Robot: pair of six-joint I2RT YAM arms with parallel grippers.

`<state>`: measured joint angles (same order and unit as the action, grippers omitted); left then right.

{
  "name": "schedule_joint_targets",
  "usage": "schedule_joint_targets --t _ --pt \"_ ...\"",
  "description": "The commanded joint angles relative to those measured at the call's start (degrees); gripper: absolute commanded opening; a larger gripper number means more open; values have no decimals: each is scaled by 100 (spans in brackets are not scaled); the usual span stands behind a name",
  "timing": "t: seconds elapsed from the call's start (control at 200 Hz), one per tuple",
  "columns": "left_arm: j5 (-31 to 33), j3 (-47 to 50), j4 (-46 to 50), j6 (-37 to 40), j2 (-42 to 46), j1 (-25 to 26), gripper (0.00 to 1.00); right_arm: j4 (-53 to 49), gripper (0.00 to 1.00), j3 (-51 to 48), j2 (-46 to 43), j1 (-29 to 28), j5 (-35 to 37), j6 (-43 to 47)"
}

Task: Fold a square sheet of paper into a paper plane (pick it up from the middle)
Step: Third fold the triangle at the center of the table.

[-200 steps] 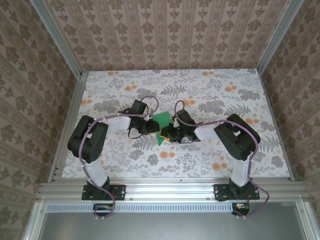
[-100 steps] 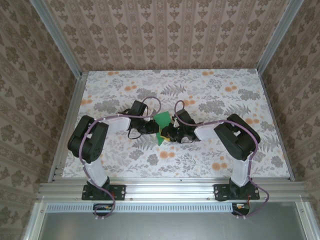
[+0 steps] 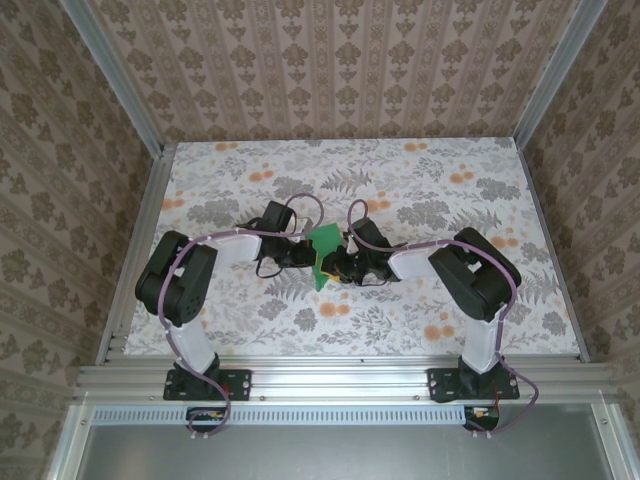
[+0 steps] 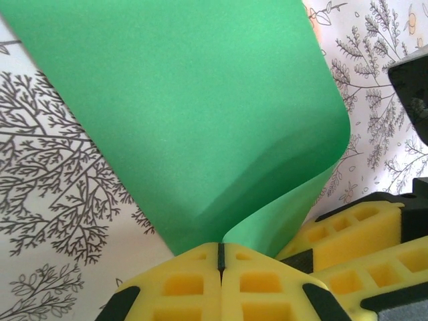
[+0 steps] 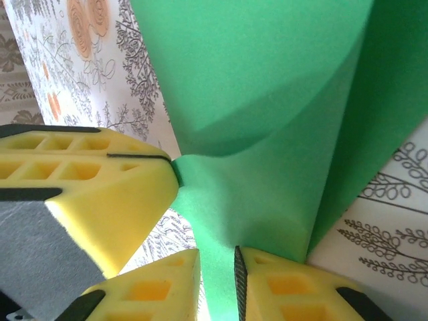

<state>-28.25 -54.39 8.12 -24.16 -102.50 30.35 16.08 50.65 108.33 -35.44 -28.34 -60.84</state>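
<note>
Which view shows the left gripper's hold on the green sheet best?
Left wrist: close up, the left gripper is shut, its yellow fingers meeting on an edge of the square sheet of paper. Top external shows it small and far off. Right wrist shows it curving, with that pinch at one side.

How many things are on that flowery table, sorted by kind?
Black robot arms: 2 (left arm, right arm)
Yellow-fingered tools: 2 (left tool, right tool)
Bright green sheet of paper: 1
Total: 5
</note>
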Motion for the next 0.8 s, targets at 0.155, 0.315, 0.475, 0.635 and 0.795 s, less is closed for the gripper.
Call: schedule_joint_targets --t 0.155,0.315,0.475,0.635,0.795 --pt "107 -192 -65 -11 -196 24 0 -188 21 30 -286 -232 -94 371" --pt "174 -221 -65 -45 -246 33 0 -271 21 67 -264 -302 -67 425" --pt "256 -234 -32 -62 -269 40 0 -280 21 83 -209 -338 -69 442" --pt "281 -251 -12 -60 -323 41 0 -323 21 130 -140 -349 -98 476" --pt "305 -283 5 -58 -367 41 0 -346 21 217 -15 -384 -240 529"
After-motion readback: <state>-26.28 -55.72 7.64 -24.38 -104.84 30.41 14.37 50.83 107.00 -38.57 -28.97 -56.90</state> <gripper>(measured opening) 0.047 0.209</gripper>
